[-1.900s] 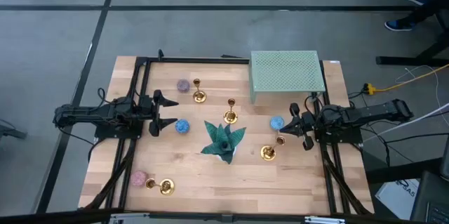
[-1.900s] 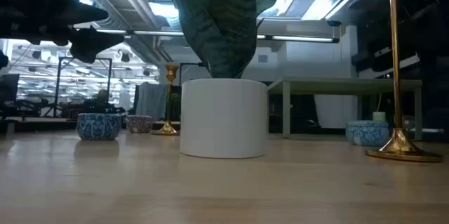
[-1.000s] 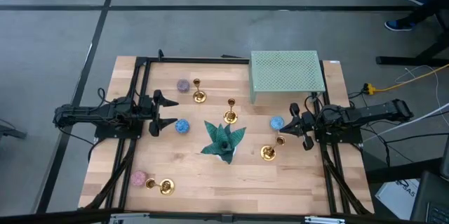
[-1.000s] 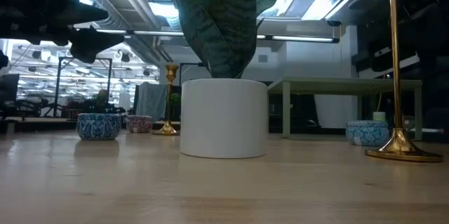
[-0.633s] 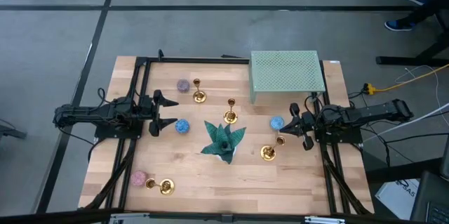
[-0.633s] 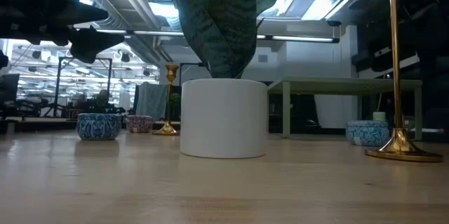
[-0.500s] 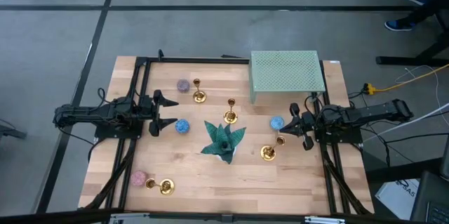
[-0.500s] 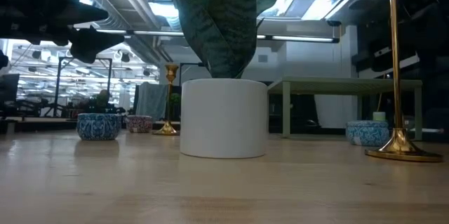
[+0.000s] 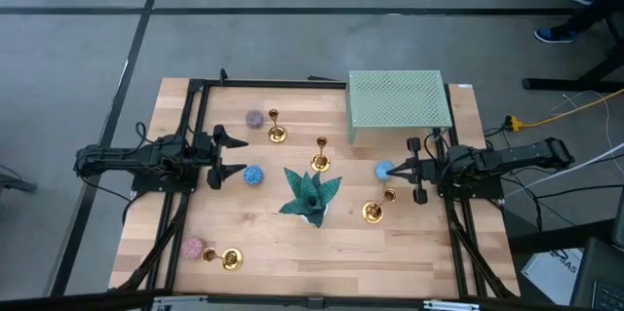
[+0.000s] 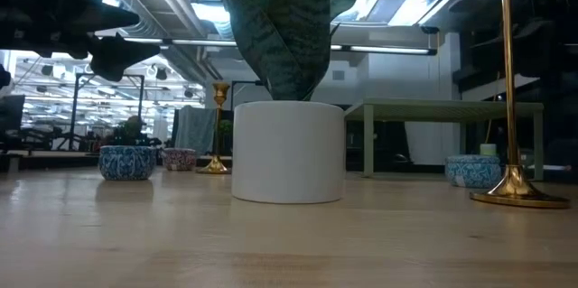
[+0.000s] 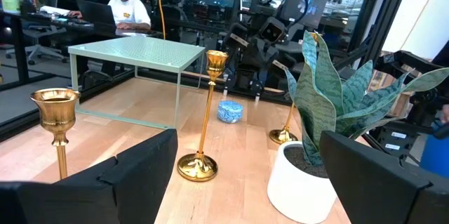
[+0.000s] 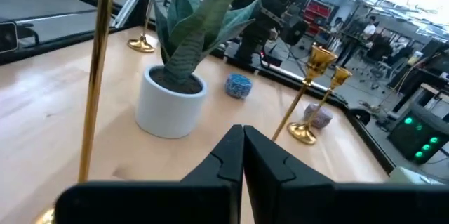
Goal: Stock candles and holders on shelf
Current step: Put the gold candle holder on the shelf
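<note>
- Right gripper is held high over the table's right side, just beside the blue candle and in front of the pale green shelf; its wrist view shows the 2 fingers pressed together on nothing, which suggests an approach, not a grasp.
- Left gripper waits at the left edge with fingers spread, near the second blue candle.
- Nothing is stocked yet: the shelf top is bare, and all 4 gold holders stand on the wood, at and.
- The mauve-grey candle and pink candle each sit beside a holder; the potted teal plant occupies the centre.
- Compared with 0.5 s ago, the right gripper has slid toward the blue candle; the left arm has not moved.
</note>
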Robot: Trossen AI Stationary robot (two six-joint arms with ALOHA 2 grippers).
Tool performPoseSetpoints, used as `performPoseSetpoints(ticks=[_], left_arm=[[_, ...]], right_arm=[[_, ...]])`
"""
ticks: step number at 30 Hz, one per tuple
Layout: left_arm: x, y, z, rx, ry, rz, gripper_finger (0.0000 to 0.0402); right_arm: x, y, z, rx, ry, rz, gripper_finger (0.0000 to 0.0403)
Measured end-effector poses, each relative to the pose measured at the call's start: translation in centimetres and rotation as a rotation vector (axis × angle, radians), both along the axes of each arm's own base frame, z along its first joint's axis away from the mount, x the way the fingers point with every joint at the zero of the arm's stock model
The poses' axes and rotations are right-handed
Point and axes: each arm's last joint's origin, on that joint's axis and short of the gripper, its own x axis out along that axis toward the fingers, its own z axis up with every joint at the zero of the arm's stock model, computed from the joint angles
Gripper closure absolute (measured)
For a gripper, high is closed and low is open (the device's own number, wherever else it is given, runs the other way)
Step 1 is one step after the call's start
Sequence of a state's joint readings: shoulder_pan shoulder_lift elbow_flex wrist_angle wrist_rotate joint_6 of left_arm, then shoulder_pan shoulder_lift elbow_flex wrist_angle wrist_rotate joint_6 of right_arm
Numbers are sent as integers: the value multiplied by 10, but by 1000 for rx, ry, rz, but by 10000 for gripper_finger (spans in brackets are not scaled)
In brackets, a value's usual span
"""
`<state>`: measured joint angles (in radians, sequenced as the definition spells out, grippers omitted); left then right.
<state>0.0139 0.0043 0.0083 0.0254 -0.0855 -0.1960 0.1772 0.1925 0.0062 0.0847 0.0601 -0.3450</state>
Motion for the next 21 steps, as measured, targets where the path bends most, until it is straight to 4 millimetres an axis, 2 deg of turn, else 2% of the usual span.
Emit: performPoseSetpoints(ticks=[6, 16, 19, 21], left_arm=[[0, 0, 0, 0, 0, 0, 56], [0, 0, 0, 0, 0, 1, 56], [0, 0, 0, 0, 0, 1, 56], [0, 0, 0, 0, 0, 1, 56]], right_arm=[[0, 0, 0, 37, 4, 4, 389], [0, 1, 1, 504, 52, -22, 389], [0, 1, 1, 536, 55, -35, 389], [1, -1, 0, 525, 71, -103, 389]])
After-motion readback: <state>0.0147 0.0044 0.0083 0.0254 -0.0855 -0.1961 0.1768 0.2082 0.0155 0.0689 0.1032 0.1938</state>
